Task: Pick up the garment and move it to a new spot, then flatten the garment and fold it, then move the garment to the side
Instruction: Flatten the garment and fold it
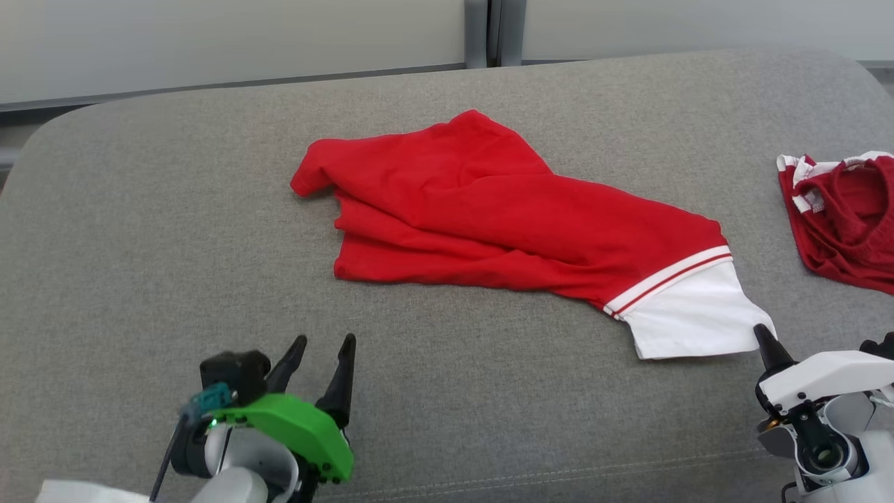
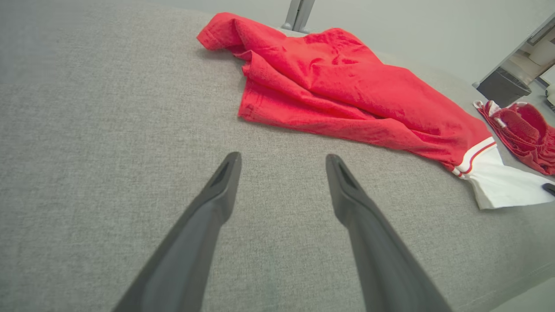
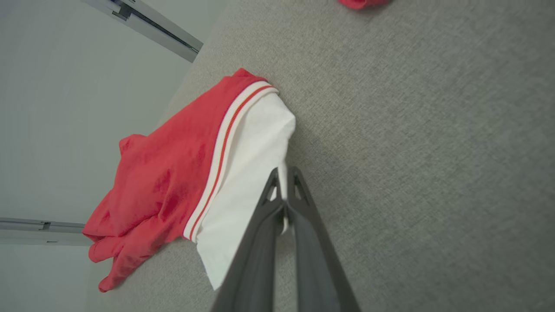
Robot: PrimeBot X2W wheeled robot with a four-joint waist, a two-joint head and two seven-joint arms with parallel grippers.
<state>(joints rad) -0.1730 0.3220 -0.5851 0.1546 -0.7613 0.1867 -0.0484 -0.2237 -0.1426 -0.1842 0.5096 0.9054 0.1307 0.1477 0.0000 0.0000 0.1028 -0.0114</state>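
Observation:
The garment [image 1: 503,216] is red with a white end piece and a red-and-white striped band; it lies crumpled across the middle of the grey cushion [image 1: 140,244]. My right gripper [image 1: 763,334] is shut on the near right corner of its white part; in the right wrist view the fingers [image 3: 282,186] pinch the white cloth edge of the garment [image 3: 182,173]. My left gripper [image 1: 323,348] hovers open over bare cushion, near left of the garment. In the left wrist view its fingers [image 2: 225,173] stand wide apart, short of the garment [image 2: 338,82].
A second, darker red garment [image 1: 848,216] with white trim lies bunched at the right edge of the cushion, also seen as a red heap [image 2: 522,130] in the left wrist view. Pale wall panels [image 1: 230,35] run behind the cushion's far edge.

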